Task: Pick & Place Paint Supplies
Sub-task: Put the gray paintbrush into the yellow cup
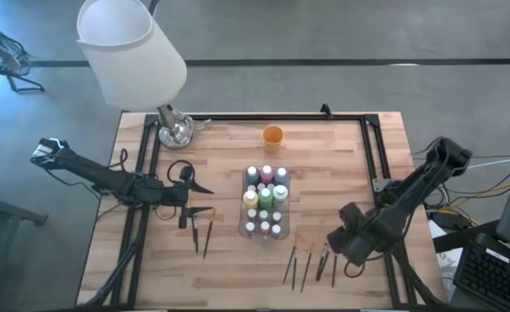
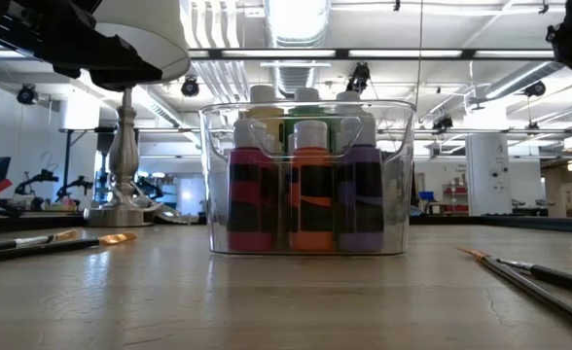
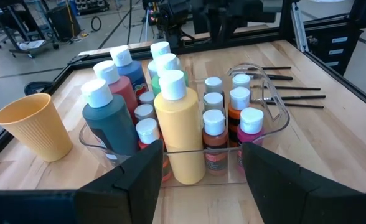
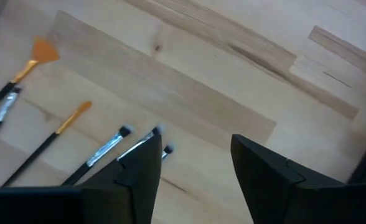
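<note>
Right gripper (image 1: 346,243) is clearly the nearer one, its fingers spread with nothing between them, hovering just beside the loose paintbrushes (image 4: 102,152), with only bare table in the gap.

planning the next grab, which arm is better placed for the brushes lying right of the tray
Right. The right gripper hovers part open just beside the paintbrushes; the left gripper is across the tray.
</note>
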